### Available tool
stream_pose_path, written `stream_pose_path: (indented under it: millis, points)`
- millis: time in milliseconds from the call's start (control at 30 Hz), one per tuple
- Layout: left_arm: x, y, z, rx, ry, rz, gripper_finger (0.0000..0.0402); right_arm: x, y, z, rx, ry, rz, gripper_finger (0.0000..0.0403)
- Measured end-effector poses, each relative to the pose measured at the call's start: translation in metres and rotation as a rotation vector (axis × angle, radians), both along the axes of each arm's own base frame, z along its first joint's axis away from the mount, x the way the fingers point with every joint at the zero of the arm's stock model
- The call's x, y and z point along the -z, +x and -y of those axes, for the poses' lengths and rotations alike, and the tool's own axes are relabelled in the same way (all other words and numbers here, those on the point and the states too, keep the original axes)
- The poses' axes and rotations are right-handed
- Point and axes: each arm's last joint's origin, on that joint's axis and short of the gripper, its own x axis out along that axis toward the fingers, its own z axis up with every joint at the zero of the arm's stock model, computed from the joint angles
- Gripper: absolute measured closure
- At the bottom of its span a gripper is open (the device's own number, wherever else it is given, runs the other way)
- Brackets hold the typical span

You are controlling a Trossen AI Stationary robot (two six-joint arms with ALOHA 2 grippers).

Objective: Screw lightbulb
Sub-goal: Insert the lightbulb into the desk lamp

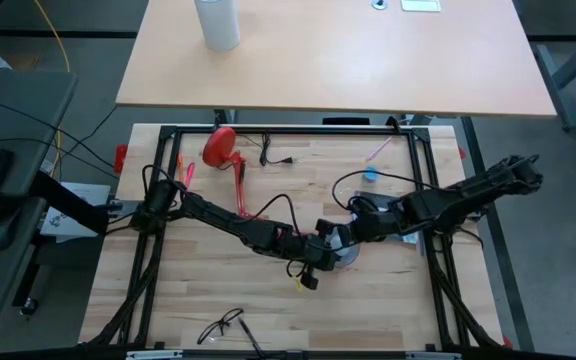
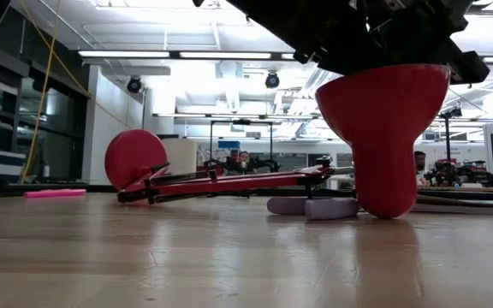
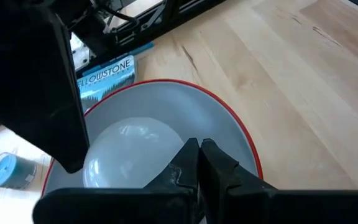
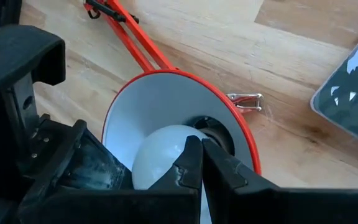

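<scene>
Presently: both arms meet over the lamp shade, bulb seated inside it.

I find the lightbulb [image 4: 166,152] sitting deep in the red lamp's white-lined shade [image 4: 160,99], its base toward the socket, near the middle of the counter [image 1: 218,300]. The left claw [image 3: 197,163] reaches into the cone against the globe; its fingertips look nearly together, but I cannot tell whether they grip. The right claw [image 4: 196,158] comes from the opposite side, likewise unclear. I judge both claws are at the bulb's globe and neither holds the shade. Room is tight: the shade rim hems in both claws, and the lamp's red arm [image 4: 129,37] lies just beside. The right counter edge carries a box [image 3: 104,71].
</scene>
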Motion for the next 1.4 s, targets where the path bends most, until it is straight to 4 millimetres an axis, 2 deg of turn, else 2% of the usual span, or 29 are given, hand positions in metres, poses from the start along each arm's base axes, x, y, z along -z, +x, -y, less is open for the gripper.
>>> stream_pose_path:
  millis: [433,600,733,833,1033,1167,1333,1400]
  points:
    - [-0.003,-0.004,-0.005,-0.001,0.046,-0.035,0.0401,0.001,-0.007,-0.017,0.017,0.045,-0.011,0.0403]
    - [-0.006,-0.007,-0.013,-0.017,0.088,-0.064,0.0401,0.002,-0.012,-0.025,0.004,0.087,-0.033,0.0403]
    - [-0.006,-0.003,-0.033,-0.147,0.153,-0.048,0.0402,0.000,-0.009,-0.035,-0.008,0.130,0.015,0.0403]
    - [-0.006,-0.004,-0.041,-0.176,0.167,-0.063,0.0402,-0.001,-0.011,-0.040,0.005,0.125,0.037,0.0403]
    - [-0.023,-0.008,-0.064,-0.218,0.151,-0.058,0.0402,-0.004,-0.018,-0.047,0.007,0.115,0.058,0.0403]
    - [-0.038,-0.017,-0.076,-0.249,0.154,-0.072,0.0402,-0.013,-0.024,-0.044,0.034,0.084,0.048,0.0403]
    - [-0.044,-0.021,-0.079,-0.267,0.052,-0.080,0.0402,-0.025,-0.029,-0.033,0.092,-0.028,0.025,0.0403]
    - [-0.045,-0.021,-0.075,-0.262,0.012,-0.068,0.0402,-0.032,-0.030,-0.028,0.097,-0.038,0.032,0.0403]
